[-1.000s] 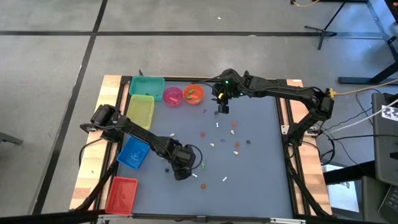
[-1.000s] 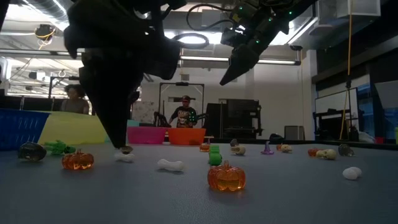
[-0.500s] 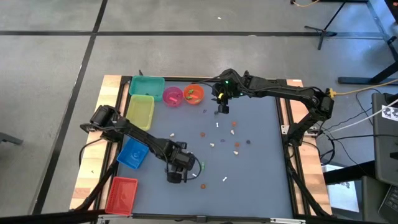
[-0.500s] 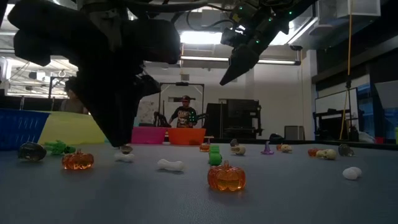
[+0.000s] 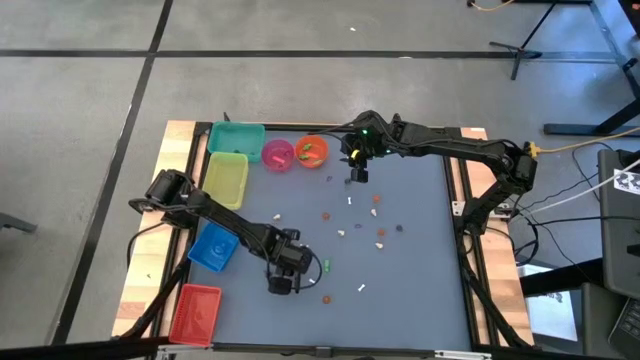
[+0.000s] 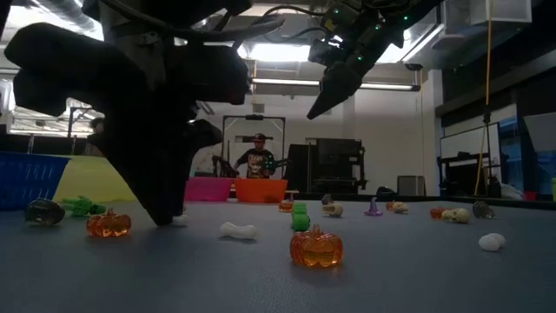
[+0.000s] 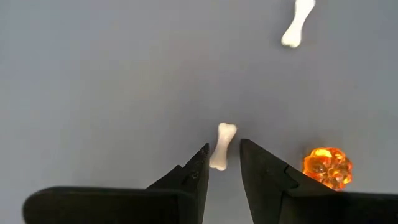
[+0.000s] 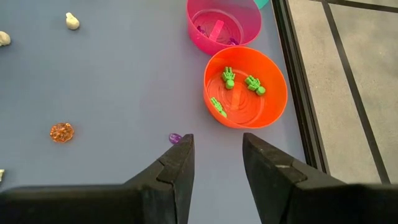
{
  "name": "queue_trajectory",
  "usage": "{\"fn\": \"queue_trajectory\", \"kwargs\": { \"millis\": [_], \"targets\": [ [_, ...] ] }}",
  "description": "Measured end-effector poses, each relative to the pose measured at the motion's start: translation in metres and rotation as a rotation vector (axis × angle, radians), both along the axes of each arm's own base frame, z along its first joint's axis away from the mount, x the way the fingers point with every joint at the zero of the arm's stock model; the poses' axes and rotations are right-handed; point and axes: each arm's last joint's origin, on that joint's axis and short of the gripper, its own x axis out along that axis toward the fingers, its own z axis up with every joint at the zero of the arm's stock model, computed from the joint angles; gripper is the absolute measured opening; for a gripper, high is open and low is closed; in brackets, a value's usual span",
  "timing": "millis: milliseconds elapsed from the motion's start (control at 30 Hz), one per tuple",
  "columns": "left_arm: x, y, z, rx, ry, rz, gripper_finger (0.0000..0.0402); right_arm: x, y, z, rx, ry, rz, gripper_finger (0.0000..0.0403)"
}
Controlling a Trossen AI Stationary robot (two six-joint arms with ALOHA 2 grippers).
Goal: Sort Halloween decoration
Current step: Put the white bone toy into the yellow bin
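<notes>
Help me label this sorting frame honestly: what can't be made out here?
- Low view: the left gripper is a dark silhouette that blocks the table behind it; its fingertips can be seen only as a dark point.
- Left wrist view: the white bone sits between open fingers; contact cannot be told.
- Right wrist view: the purple trinket is partly behind a finger; the pink bowl is cut by the edge.
- High view: trinkets are too small to identify.

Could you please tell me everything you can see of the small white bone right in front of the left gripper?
The white bone is a tiny trinket of smooth, matte plastic by the look of it, with a slim shaft and knobbed ends. It lies flat on the grey-blue table, slightly tilted. The left gripper is open around its nearer end, one finger on each side; whether they touch it I cannot tell. An orange pumpkin sits beside it, apart, and a second bone lies farther off.
</notes>
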Motion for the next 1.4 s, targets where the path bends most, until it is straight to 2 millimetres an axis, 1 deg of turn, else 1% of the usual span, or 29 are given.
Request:
{"fn": "queue_trajectory", "kwargs": {
  "millis": [333,633,733,1233,1400],
  "targets": [
    [0.000,0.000,0.000,0.000,0.002,0.003,0.0070,0.000,0.000,0.000,0.000,0.000,0.000,0.0135],
    [0.000,0.000,0.000,-0.001,0.002,0.003,0.0013,0.000,0.000,0.000,0.000,0.000,0.000,0.0135],
    [0.000,0.000,0.000,-0.001,0.001,0.004,0.0003,0.000,0.000,0.000,0.000,0.000,0.000,0.0135],
    [0.000,0.000,0.001,-0.003,-0.003,0.006,0.0006,0.000,0.000,0.000,0.000,0.000,0.000,0.0135],
    [0.002,-0.001,0.012,-0.015,-0.035,0.006,0.0006,0.000,0.000,0.000,0.000,0.000,0.000,0.0135]
  ]
}}
